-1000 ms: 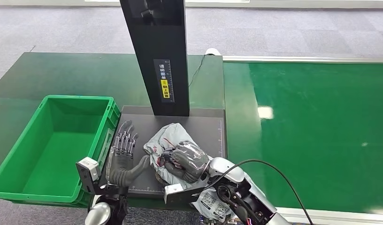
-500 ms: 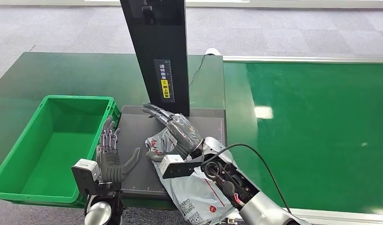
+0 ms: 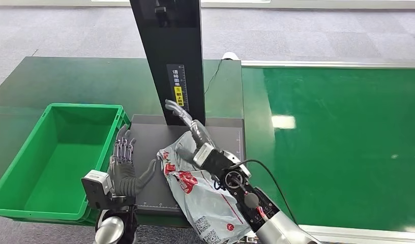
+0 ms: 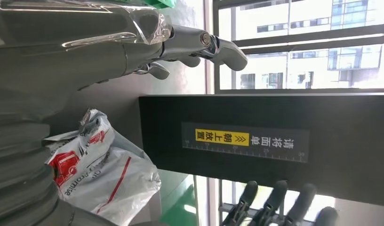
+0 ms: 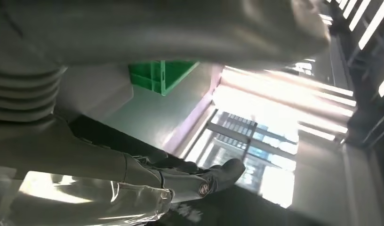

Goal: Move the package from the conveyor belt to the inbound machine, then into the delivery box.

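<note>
A grey poly package (image 3: 198, 190) with red print lies flat on the inbound machine's black platform (image 3: 147, 140), and its near end hangs over the front edge. My right hand (image 3: 189, 128) is open above the package's far end, fingers stretched toward the black column (image 3: 170, 61); it holds nothing. My left hand (image 3: 125, 168) stands open just left of the package, palm toward it, a small gap between them. The left wrist view has the package (image 4: 100, 165) beside my left hand (image 4: 110, 42). The right wrist view has my right hand (image 5: 148, 174) with straight fingers.
The green delivery box (image 3: 22, 168) sits left of the platform, close behind my left hand, and its corner (image 5: 157, 75) appears in the right wrist view. The green conveyor belt (image 3: 337, 142) runs on the right. A yellow label (image 4: 223, 138) marks the column.
My right hand has let go of the bunched package, opened and lifted toward the column. The package now lies spread out. My left hand has shifted slightly, staying open.
</note>
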